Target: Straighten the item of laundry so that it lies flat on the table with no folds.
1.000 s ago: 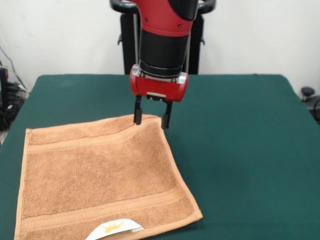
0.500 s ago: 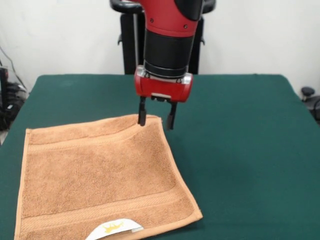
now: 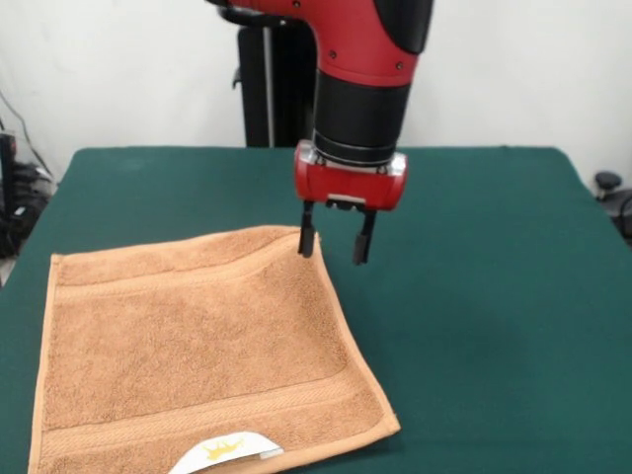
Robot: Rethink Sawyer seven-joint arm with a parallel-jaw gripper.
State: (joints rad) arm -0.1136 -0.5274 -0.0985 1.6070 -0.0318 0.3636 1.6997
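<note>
The orange-tan towel [image 3: 197,346] lies spread on the green table [image 3: 474,276] at the near left, its border bands showing and a white label with a gold crown [image 3: 225,452] at its near edge. Its far right corner is slightly raised and rippled. My gripper [image 3: 336,245] hangs open just above that corner's right edge. The left finger is at the towel's edge and the right finger is over bare table. Nothing is held between them.
The towel's near edge runs out of the picture at the bottom. Bare green table stretches to the right of the towel and behind it. Cables and dark equipment [image 3: 15,188] stand off the table's left side.
The arm has moved to the right and slightly down, carrying the open gripper from over the towel's far right corner to its right edge. The towel has not visibly moved.
</note>
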